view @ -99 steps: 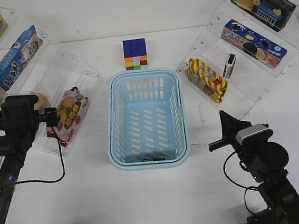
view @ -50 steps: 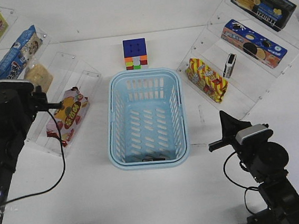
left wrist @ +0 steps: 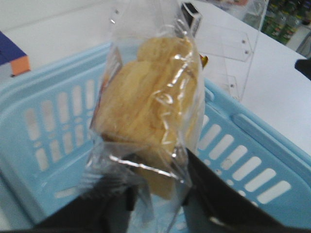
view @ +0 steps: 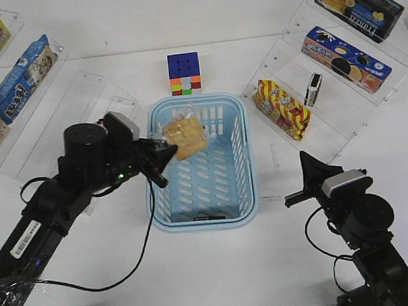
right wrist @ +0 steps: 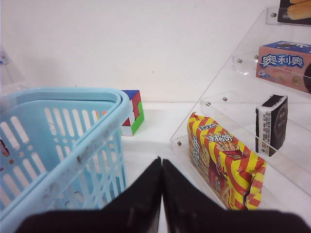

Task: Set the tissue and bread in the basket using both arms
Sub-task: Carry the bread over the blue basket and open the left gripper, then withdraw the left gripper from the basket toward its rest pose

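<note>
My left gripper (view: 162,153) is shut on the bread (view: 185,134), a tan slice in clear wrap, and holds it by the wrap's edge above the rear left of the light blue basket (view: 205,221). In the left wrist view the bread (left wrist: 150,102) hangs between my fingers (left wrist: 158,194) over the basket wall (left wrist: 272,141). One black-and-white tissue pack (view: 314,89) stands on the lower right shelf; it also shows in the right wrist view (right wrist: 272,124). My right gripper (view: 308,163) is shut and empty, right of the basket (right wrist: 63,104).
A Rubik's cube (view: 184,74) sits behind the basket. A yellow-red snack bag (view: 281,108) lies on the right shelf beside the tissue. Snack boxes (view: 345,58) stand on the right shelves and others (view: 22,78) on the left clear shelves.
My left arm has swung right from the left shelf with the bread, which now hangs over the basket. The right arm has not moved.
</note>
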Robot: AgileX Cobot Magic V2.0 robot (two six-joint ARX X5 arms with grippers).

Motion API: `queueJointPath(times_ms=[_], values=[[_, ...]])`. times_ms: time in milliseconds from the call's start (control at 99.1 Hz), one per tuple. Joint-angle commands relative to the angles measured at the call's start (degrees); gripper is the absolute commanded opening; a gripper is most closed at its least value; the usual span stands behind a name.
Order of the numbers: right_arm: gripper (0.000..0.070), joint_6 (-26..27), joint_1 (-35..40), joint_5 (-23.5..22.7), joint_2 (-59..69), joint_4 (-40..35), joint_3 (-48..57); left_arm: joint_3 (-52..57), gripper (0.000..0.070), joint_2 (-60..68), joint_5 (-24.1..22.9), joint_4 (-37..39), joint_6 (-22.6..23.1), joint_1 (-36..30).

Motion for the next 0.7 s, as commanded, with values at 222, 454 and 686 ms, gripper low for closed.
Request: queueJointPath(times_ms=[222, 454, 686], values=[[0.0000, 0.2, 0.0, 2.0, -0.5, -0.3, 0.4, 1.8, 0.0448, -2.8, -0.9, 0.3, -0.3, 0.6], [0.0000, 0.1, 0.0, 3.4, -3.1, -0.7, 0.4, 1.7, 0.0000, -13.2, -22.6, -5.9, -0.9, 4.3], [0.0000, 0.2, 0.1, 3.1, -3.3, -0.6, 0.4, -6.5, 0.0000, -23.5, -33.5, -11.8, -4.1, 7.1]])
